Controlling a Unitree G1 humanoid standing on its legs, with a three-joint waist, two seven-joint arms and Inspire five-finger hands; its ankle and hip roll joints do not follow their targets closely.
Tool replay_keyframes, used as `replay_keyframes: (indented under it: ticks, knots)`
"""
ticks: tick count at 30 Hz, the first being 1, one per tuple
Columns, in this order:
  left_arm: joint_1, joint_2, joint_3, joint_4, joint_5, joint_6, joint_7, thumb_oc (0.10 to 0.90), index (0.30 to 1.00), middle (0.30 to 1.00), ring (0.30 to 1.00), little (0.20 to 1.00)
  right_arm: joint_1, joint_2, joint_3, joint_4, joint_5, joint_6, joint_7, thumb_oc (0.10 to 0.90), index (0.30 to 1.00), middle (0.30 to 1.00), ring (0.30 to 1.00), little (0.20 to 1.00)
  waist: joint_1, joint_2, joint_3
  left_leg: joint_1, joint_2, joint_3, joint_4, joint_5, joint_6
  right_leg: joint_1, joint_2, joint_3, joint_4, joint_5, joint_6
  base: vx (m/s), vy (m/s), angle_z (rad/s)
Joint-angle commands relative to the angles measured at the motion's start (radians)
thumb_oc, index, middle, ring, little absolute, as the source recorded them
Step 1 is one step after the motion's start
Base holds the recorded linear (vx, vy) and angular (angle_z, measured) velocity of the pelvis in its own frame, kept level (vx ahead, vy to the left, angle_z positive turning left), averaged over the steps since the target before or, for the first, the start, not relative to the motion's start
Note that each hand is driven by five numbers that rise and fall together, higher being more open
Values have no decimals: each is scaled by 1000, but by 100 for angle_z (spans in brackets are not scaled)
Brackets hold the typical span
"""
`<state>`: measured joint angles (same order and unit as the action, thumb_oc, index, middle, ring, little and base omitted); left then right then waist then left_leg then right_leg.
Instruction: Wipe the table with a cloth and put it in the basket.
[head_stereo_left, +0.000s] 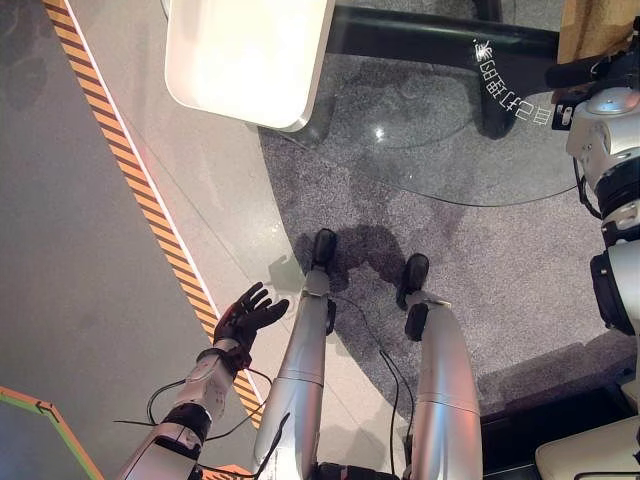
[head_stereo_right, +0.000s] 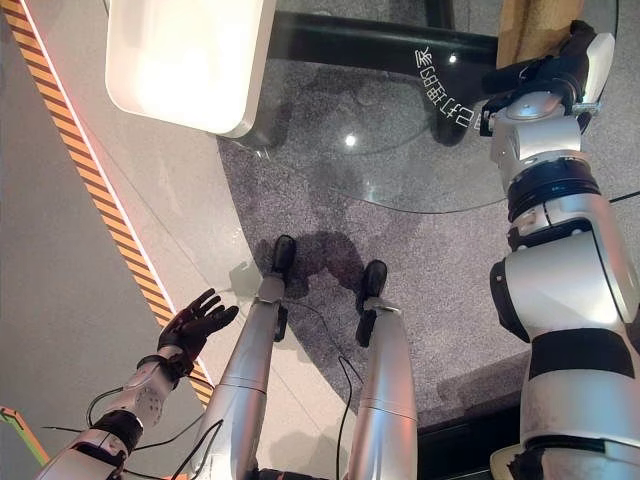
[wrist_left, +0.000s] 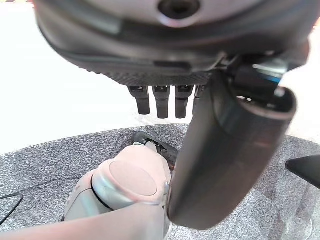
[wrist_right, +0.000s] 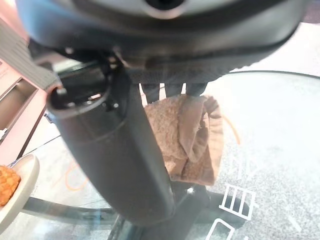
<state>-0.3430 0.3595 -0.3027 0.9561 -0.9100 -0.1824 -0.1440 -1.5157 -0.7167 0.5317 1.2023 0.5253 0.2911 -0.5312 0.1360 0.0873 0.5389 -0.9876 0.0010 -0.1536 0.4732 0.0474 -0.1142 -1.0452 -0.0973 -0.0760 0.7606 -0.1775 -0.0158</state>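
The robot's right hand (head_stereo_right: 545, 72) is up at the far right over the round glass tabletop (head_stereo_right: 400, 150), and its fingers (wrist_right: 165, 90) are spread open just above a crumpled tan cloth (wrist_right: 185, 137) that lies on the glass under them, and the cloth is not yet grasped there on the tabletop. At the near left, the left hand (head_stereo_left: 245, 315) hangs low beside the body over the pale floor (head_stereo_left: 80, 250), with its fingers (head_stereo_left: 262, 295) spread and relaxed, holding nothing. A striped orange-and-black line (head_stereo_left: 130, 165) runs along the floor on the left, from far to near. A white tray (head_stereo_left: 250, 55) with rounded corners sits at the far left, on the glass edge. Grey carpet (head_stereo_left: 400, 220) shows through and around the glass. At the near side of the glass in the right wrist view, a pale dish (wrist_right: 22, 182) holds something golden-brown.
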Motion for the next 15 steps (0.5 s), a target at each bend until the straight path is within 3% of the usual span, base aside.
replay_keyframes:
  ticks: [1,4,5,6,15]
  knots:
    - [55,15,4,14,-29,-24,-3,800,900,900,900,900,6,-30,61,31,-30,35,5,800,900,900,900,900,2,37,-19,-13,-49,116,72,-98,113,17,32,-66,-98,53,-21,0,0,0]
    - [57,16,4,14,-32,-27,-5,800,900,900,900,900,11,-29,66,32,-49,46,3,800,900,900,900,900,2,36,-19,-12,-47,116,72,-99,114,17,32,-65,-97,53,-21,0,0,0]
    - [55,17,5,14,-33,-26,-5,800,900,900,900,900,9,-29,68,36,-53,48,2,580,712,712,712,680,2,36,-19,-11,-48,116,69,-98,114,18,32,-65,-99,53,-20,0,0,0]
    - [54,15,5,10,-29,-24,-3,800,900,900,900,900,7,-29,70,40,-59,51,-3,100,300,300,300,200,3,37,-19,-10,-48,115,64,-96,115,20,33,-65,-106,55,-20,0,0,0]
    - [42,30,-3,10,-40,-16,-2,800,900,900,900,900,7,-29,82,44,-53,64,-11,100,300,300,300,200,2,33,-19,-1,-48,115,55,-93,115,28,34,-67,-118,63,-16,-4,0,0]
